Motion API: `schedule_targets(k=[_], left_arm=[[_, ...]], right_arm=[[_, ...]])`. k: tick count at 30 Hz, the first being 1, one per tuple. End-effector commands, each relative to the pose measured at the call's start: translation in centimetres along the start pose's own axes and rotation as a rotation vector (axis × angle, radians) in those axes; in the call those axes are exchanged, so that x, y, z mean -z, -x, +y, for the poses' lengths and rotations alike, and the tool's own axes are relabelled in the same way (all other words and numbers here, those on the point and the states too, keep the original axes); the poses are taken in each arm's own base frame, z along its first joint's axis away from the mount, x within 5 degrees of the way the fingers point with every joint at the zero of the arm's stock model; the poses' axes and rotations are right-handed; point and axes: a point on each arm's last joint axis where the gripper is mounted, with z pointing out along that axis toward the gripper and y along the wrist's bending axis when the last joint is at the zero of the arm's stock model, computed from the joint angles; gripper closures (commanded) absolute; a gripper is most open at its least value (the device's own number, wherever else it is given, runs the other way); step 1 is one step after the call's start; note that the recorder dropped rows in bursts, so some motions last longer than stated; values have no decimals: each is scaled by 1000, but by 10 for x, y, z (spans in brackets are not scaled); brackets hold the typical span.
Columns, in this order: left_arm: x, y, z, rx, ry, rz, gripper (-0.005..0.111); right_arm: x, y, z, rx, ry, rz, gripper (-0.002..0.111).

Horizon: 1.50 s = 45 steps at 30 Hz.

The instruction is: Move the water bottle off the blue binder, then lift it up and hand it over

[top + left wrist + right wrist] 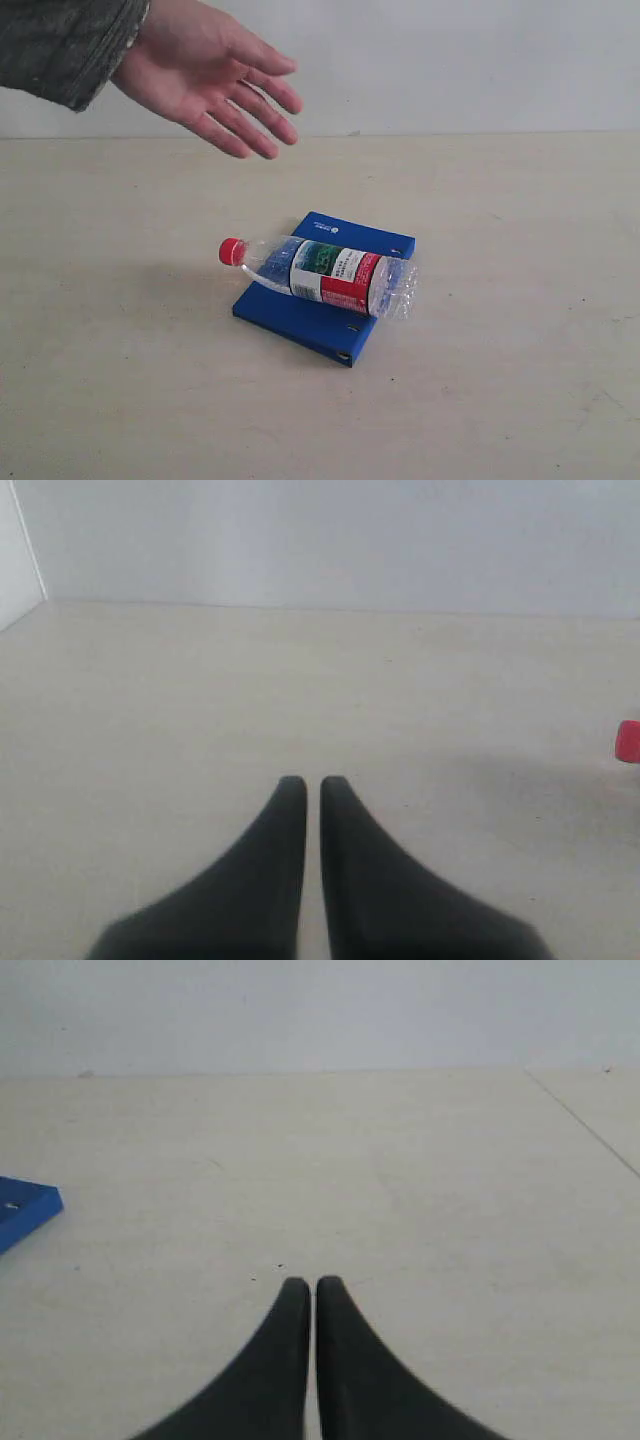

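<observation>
The water bottle (325, 274), clear crinkled plastic with a red cap and a red, white and green label, lies on its side across the blue binder (300, 318) in the middle of the table, its cap end sticking out past the binder's left edge. Neither arm shows in the exterior view. My left gripper (313, 780) is shut over bare table, and only the bottle's red cap (628, 741) shows at the frame edge. My right gripper (312, 1282) is shut with nothing in it, and one corner of the binder (25, 1210) shows off to its side.
A person's open hand (215, 80) with a grey sleeve hovers above the far left of the table (520, 400), palm turned toward the camera. A pale wall (450, 60) stands behind the table's far edge.
</observation>
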Motion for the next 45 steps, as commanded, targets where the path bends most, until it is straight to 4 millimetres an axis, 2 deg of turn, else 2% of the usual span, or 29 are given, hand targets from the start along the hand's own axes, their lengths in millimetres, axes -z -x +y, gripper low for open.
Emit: schedule_targets(k=[1,7,9,14,20,22,27,29,36,40,45], left_arm=[[0,-1,0,0,-7,3,102],[0,-1,0,0,-7,3,102],[0,-1,0,0,-7,3,102],[0,-1,0,0,-7,3,102],[0,-1,0,0,-7,3,102],[0,-1,0,0,-7,3,102],[0,-1,0,0,-7,3,102],[0,-1,0,0,-7,3,102],[0,-1,0,0,-7,3,102],[0,-1,0,0,-7,3,102],[0,-1,0,0,-7,3,102]], right_arm=[[1,10,-3,176,-44,-108,108],[13,46,-5,146,-101,-520,108],[16,51,-6,45,-81,-599,108],[21,57,-6,-287,30,-685,108],[21,57,-4,-331,65,-683,108],[21,57,-5,-455,102,-684,108],[19,54,-8,-1055,268,-621,108],[15,49,-7,-1176,273,-554,108],[2,19,-3,-1238,106,-206,108],[1,10,0,-1345,73,-99,108],[1,12,4,-1072,119,-96,108]])
